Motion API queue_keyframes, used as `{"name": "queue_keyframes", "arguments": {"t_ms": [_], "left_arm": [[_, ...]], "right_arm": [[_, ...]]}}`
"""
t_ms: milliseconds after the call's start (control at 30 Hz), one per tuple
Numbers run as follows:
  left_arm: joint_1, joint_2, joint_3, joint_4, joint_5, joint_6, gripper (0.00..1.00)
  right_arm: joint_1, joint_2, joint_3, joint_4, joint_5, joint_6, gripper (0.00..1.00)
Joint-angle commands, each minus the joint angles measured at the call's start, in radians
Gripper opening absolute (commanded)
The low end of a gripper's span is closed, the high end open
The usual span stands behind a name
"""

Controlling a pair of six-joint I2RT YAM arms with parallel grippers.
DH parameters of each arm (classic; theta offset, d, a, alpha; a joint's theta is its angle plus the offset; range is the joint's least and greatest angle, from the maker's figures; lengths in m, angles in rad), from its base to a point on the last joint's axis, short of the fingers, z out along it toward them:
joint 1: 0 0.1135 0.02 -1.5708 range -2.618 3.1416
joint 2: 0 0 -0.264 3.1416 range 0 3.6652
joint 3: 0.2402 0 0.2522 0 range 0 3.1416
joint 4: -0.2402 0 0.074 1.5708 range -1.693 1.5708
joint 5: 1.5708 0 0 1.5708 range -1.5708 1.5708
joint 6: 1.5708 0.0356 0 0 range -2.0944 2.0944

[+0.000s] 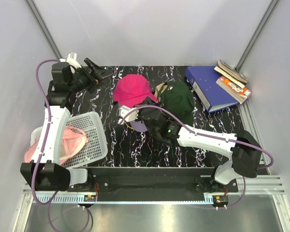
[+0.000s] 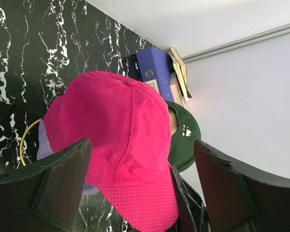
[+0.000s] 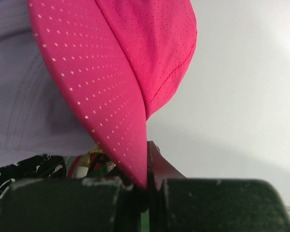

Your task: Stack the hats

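A magenta hat (image 1: 132, 90) is held up over mid-table by its brim, on which my right gripper (image 1: 144, 109) is shut. The right wrist view shows the brim (image 3: 111, 111) pinched between the jaws of the right gripper (image 3: 148, 186). A lavender hat (image 1: 138, 126) lies under it, also seen in both wrist views (image 2: 45, 145) (image 3: 19, 96). A dark green hat (image 1: 178, 99) rests just to the right. A light pink hat (image 1: 70, 143) lies in the basket. My left gripper (image 1: 101, 71) hangs open at the back left, apart from the hats, facing the magenta hat (image 2: 111, 130).
A white mesh basket (image 1: 93, 140) stands at the front left, partly under the left arm. A blue binder (image 1: 208, 88) and books (image 1: 233, 80) lie at the back right. A gold wire ring (image 2: 25, 141) lies beside the lavender hat.
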State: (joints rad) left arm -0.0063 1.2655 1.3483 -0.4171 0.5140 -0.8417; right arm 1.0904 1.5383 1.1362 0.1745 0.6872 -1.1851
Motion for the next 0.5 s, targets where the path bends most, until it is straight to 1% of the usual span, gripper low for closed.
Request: {"name": "queue_keyframes", "arguments": {"t_ms": [0, 300, 367, 467], "left_arm": [[0.026, 0.015, 0.034, 0.029, 0.031, 0.027, 0.89], [0.042, 0.029, 0.029, 0.028, 0.041, 0.035, 0.90], [0.043, 0.034, 0.026, 0.028, 0.043, 0.039, 0.90], [0.051, 0.037, 0.018, 0.028, 0.047, 0.041, 0.90]], "right_arm": [[0.028, -0.056, -0.023, -0.036, 0.058, -0.027, 0.00], [0.058, -0.063, -0.056, -0.168, 0.060, 0.042, 0.00], [0.063, -0.060, -0.064, -0.233, 0.054, 0.073, 0.00], [0.072, -0.061, -0.084, -0.285, 0.038, 0.116, 0.00]]}}
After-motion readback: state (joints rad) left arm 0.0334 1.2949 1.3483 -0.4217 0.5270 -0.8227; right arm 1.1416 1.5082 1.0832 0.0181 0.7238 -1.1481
